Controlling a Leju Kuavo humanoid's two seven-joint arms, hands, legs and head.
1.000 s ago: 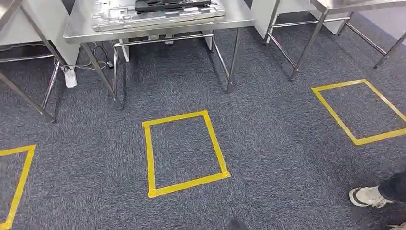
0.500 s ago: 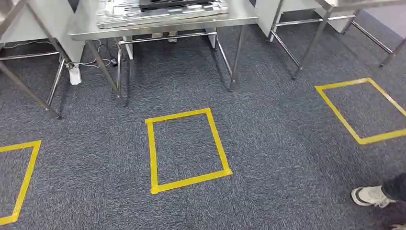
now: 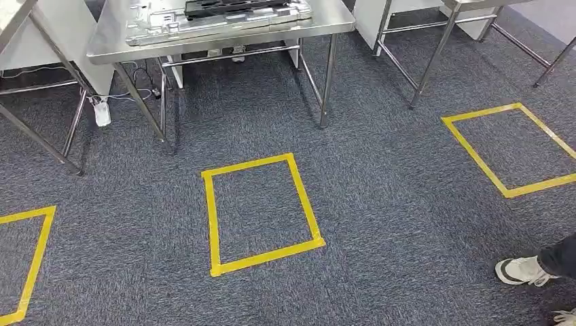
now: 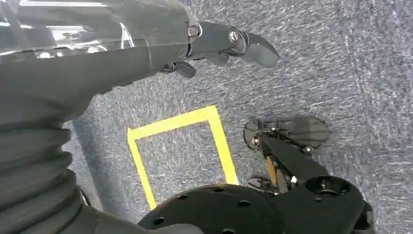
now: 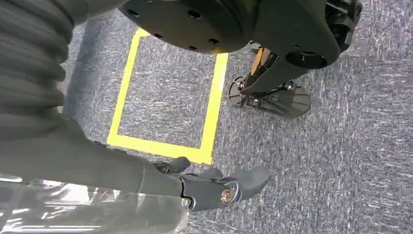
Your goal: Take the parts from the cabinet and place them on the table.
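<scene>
A steel table [image 3: 109,41] stands ahead at the top of the head view. On it lies a flat grey metal part [image 3: 156,27] with a black part [image 3: 238,7] on top. Both arms hang down over the carpet. My left hand [image 4: 219,44] has its dark fingers stretched out and holds nothing. My right hand [image 5: 214,187] is the same, its fingers extended and empty. A glossy cover lies over the back of each hand.
A yellow tape square [image 3: 261,210] marks the carpet right in front, with more squares at the right [image 3: 509,146] and left [image 3: 27,258]. Other steel table legs stand at the right [image 3: 435,54] and left [image 3: 41,129]. A person's shoe [image 3: 522,270] is at the lower right. A power strip [image 3: 102,112] lies under the table.
The whole view sways slightly from side to side as the camera moves. The person's shoe stays at the lower right. Nothing on the table has moved.
</scene>
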